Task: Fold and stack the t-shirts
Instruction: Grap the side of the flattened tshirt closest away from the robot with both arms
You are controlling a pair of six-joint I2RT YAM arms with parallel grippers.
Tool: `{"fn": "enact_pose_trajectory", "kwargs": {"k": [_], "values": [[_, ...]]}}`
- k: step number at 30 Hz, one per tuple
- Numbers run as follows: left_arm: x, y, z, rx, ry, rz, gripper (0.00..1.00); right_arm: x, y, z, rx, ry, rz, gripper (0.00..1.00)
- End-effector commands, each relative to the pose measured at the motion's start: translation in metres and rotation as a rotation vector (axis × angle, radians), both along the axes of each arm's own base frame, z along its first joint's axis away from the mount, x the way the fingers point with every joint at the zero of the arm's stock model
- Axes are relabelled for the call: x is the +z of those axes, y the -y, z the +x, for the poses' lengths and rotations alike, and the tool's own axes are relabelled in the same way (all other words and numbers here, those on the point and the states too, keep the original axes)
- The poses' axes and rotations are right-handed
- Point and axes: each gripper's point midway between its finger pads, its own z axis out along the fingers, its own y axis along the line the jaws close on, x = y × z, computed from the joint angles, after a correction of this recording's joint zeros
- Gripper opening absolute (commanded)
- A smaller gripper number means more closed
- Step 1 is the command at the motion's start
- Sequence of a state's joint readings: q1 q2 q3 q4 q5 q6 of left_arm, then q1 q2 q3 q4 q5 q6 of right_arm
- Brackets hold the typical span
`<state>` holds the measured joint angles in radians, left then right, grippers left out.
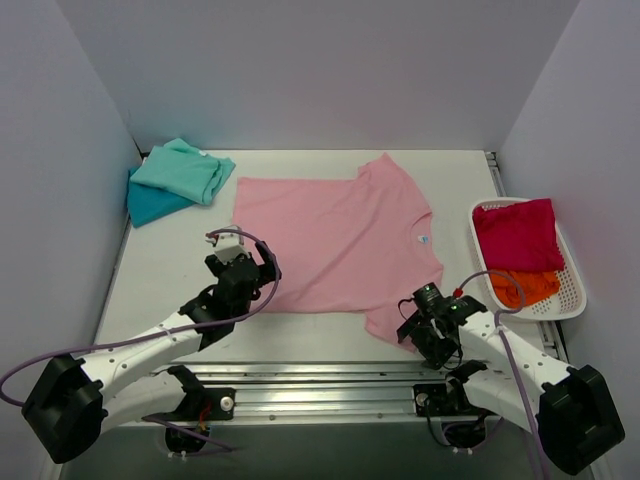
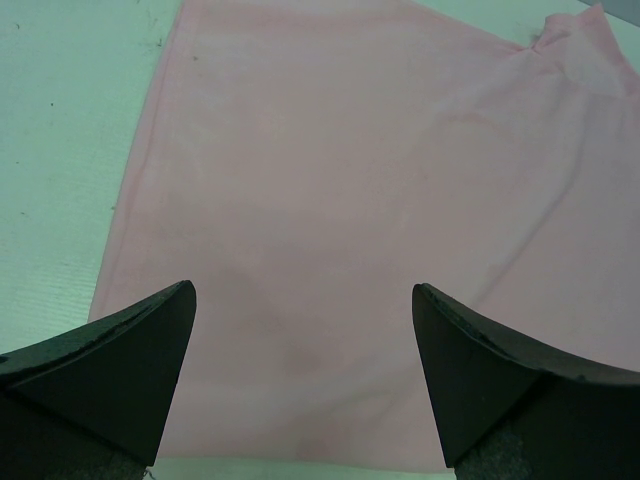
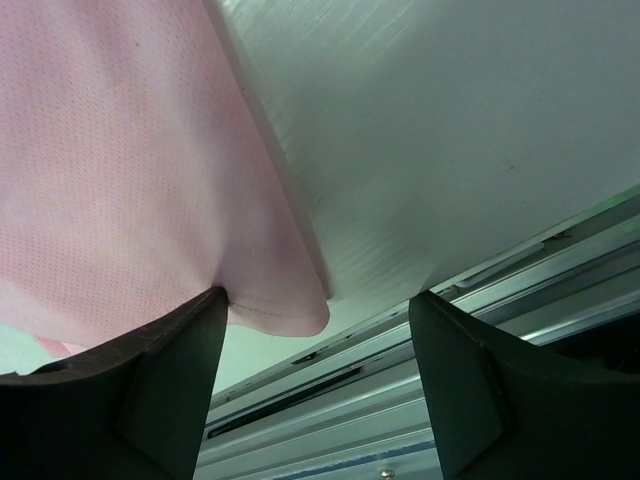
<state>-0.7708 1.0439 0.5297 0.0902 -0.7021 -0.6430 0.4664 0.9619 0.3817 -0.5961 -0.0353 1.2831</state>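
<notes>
A light pink t-shirt lies spread flat in the middle of the table. My left gripper is open above its near-left hem; the left wrist view shows the pink cloth between the wide-apart fingers. My right gripper is open at the near-right sleeve; that sleeve's corner lies against one fingertip. A folded mint green shirt sits on a folded teal blue one at the far left. A crimson red shirt and an orange shirt lie in the basket.
A white lattice basket stands at the right edge of the table. Metal rails run along the near edge, also seen in the right wrist view. Grey walls close the table on three sides.
</notes>
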Motion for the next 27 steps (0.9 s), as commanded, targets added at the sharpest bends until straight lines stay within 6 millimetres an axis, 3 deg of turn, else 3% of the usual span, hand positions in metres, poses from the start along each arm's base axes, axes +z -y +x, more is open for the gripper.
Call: {"fn": "enact_pose_trajectory", "kwargs": {"k": [1,5,13,20,22,27], "values": [[0.01,0.003,0.005,0.006,0.023,-0.026,0.98,0.013,0.0,0.037,0.014,0.129,-0.044,0.67],[0.009,0.003,0.005,0.007,0.017,-0.02,0.98,0.016,-0.006,0.049,0.061,0.131,-0.048,0.49],[0.011,-0.003,0.004,0.026,0.025,-0.013,0.98,-0.002,-0.005,0.045,0.088,0.09,-0.063,0.32],[0.002,-0.005,0.001,0.033,-0.01,0.001,0.98,-0.002,-0.003,0.045,0.092,0.1,-0.068,0.0],[-0.001,-0.007,-0.002,0.061,-0.038,-0.036,0.98,0.0,0.0,0.045,0.092,0.097,-0.086,0.0],[-0.041,-0.032,-0.029,0.167,-0.201,-0.003,0.99,0.005,0.005,0.047,0.085,0.115,-0.111,0.0]]}}
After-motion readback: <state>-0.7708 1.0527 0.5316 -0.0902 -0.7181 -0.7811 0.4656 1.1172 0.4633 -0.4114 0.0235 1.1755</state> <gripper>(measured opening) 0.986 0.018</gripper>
